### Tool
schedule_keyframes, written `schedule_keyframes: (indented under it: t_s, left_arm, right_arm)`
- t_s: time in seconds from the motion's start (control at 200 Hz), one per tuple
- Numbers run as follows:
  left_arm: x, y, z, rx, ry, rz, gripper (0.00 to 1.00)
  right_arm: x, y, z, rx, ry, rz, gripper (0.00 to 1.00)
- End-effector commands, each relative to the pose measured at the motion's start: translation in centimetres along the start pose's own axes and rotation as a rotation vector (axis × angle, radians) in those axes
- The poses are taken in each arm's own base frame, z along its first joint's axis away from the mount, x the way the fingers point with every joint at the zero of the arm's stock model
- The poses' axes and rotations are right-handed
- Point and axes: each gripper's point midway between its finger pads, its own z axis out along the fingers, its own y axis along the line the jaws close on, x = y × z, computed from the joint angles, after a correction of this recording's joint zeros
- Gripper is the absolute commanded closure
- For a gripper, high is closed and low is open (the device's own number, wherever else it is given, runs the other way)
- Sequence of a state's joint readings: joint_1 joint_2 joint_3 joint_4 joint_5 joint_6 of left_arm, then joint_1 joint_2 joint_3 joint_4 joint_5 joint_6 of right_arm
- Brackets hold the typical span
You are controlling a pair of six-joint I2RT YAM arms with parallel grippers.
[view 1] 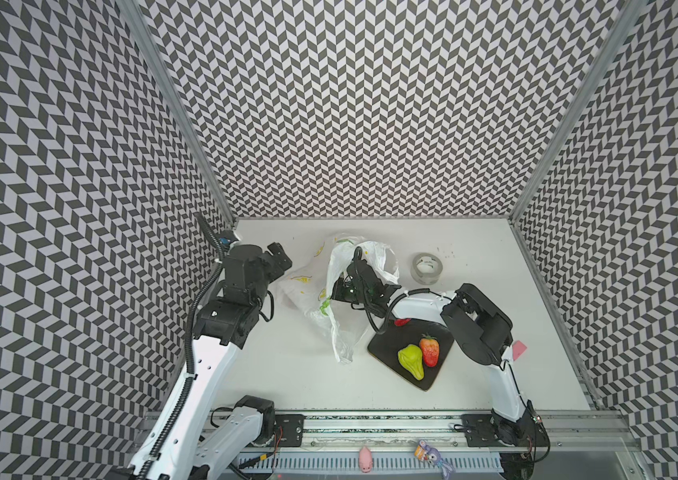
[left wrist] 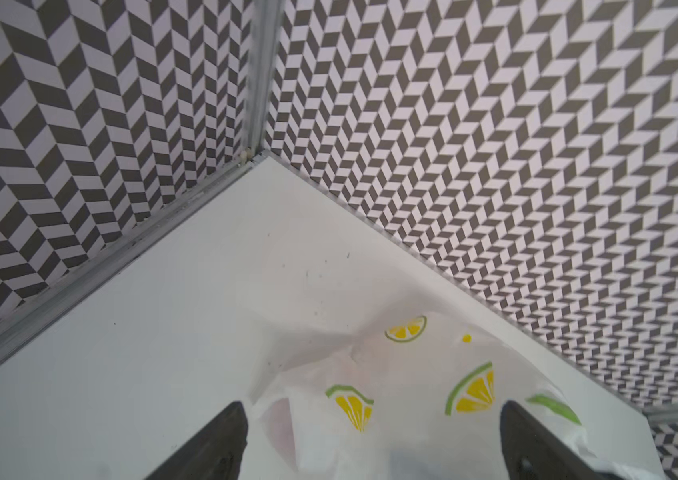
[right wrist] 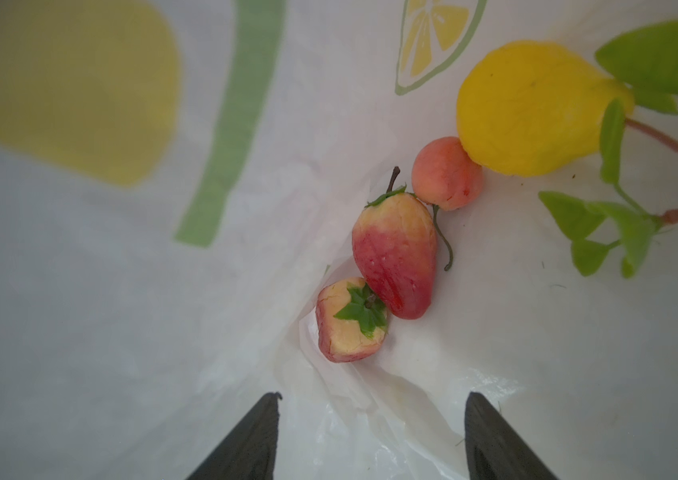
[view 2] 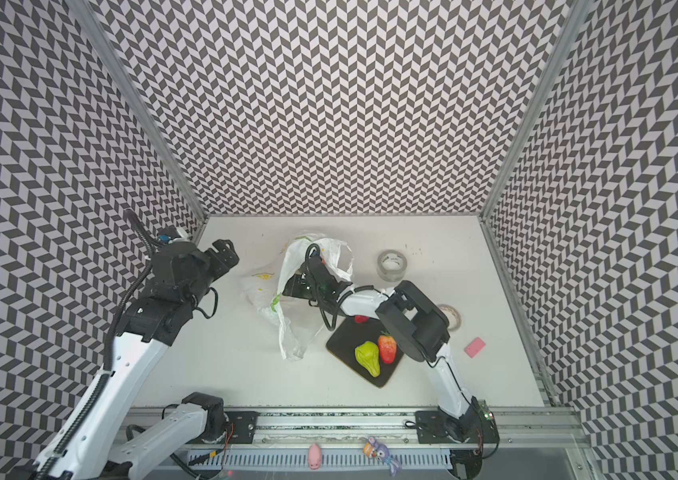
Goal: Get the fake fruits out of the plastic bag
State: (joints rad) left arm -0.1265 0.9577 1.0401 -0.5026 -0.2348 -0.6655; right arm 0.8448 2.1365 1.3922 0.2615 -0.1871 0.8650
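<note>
Black left gripper (view 1: 279,254) at far left, fingers (left wrist: 220,440) spread wide, clamped on nothing, poised at the edge of the thin white translucent plastic bag (view 1: 308,282). Bag crumpled on the white tabletop (view 1: 287,374) left of centre, printed with yellow lemon slices rimmed in green, plus green leaves. Reaching into its mouth from the right: right gripper (right wrist: 370,436), jaws apart and empty, fruit lying just beyond the fingertips. Inside the bag, in the right wrist view, four fake fruits in a close row: small strawberry (right wrist: 349,320) with its green cap facing the camera, larger red-and-cream strawberry (right wrist: 395,257), small pink-red round fruit (right wrist: 447,174), yellow pear (right wrist: 528,112). Right of the bag, flat black square board (view 1: 387,349) carrying a green pear (view 1: 411,361) touching a red strawberry (view 1: 430,351). Small red fruit (view 1: 403,321) at the board's far corner, half hidden under the right arm. Further back and right, clear tape roll (view 1: 426,268), with a core label too small to read.
</note>
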Motion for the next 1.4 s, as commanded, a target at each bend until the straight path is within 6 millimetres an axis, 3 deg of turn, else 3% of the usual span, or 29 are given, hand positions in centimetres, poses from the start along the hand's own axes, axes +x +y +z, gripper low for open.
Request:
schedule_keyframes:
  t_s: [0.0, 0.115, 0.305, 0.451, 0.661, 0.846, 0.986, 1.252, 1.397]
  left_arm:
    - [2.6, 1.7, 2.8, 0.105, 0.124, -0.151, 0.08]
    - [6.0, 5.7, 4.5, 0.079, 0.202, -0.331, 0.13]
    - [11.2, 9.0, 7.3, -0.037, 0.333, -0.4, 0.09]
    - [13.4, 9.6, 9.8, -0.045, 0.399, -0.43, 0.06]
    - [14.2, 9.2, 12.4, -0.017, 0.441, -0.451, 0.08]
    - [15.2, 8.2, 13.6, 0.022, 0.483, -0.443, 0.26]
    - [15.2, 6.3, 14.1, 0.073, 0.504, -0.396, 0.43]
    - [14.3, 3.5, 13.8, 0.186, 0.505, -0.338, 0.97]
    - [11.3, 0.5, 11.4, 0.253, 0.435, -0.213, 1.0]
  right_arm:
    - [-0.7, 1.0, 0.5, -0.045, -0.007, 0.015, 0.3]
    - [-0.5, 1.3, 0.9, -0.064, 0.007, 0.008, 0.3]
    - [0.0, 0.7, 2.0, -0.06, 0.032, -0.005, 0.28]
    - [0.2, 0.8, 2.3, -0.072, 0.045, -0.011, 0.27]
    - [0.2, 0.5, 2.2, -0.059, 0.041, -0.034, 0.26]
    - [0.0, 0.2, 2.1, -0.041, 0.036, -0.043, 0.26]
    - [-0.1, 0.0, 1.8, -0.024, 0.03, -0.056, 0.26]
    - [-0.2, 0.4, 0.7, -0.029, 0.023, -0.073, 0.26]
    - [-1.0, 0.3, -0.7, 0.017, -0.011, -0.122, 0.23]
